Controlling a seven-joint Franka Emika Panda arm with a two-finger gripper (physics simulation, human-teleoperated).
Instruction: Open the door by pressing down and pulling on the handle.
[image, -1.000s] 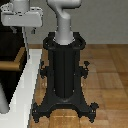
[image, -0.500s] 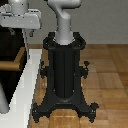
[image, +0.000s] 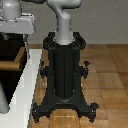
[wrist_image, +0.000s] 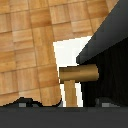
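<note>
The door (image: 11, 50) is a very dark panel at the exterior view's left edge; it also shows in the wrist view (wrist_image: 110, 50). The handle (image: 10, 65) is a tan bar joined to a darker brown stub (image: 21, 58). In the wrist view the handle (wrist_image: 80, 74) sticks out from the door's face. My gripper (image: 15, 40) hangs just above the handle, not touching it. In the wrist view its dark fingertips (wrist_image: 22, 103) stand wide apart with nothing between them, so the gripper (wrist_image: 62, 104) is open.
The black ribbed robot pedestal (image: 64, 75) with splayed feet stands in the middle on the wooden floor (image: 107, 70). A white base slab (image: 27, 85) lies under the door, with a pale grey post (image: 3, 102) at its near end.
The gripper has shifted a little toward the exterior view's left and slightly lower, closer to the handle. The door and handle have not moved.
</note>
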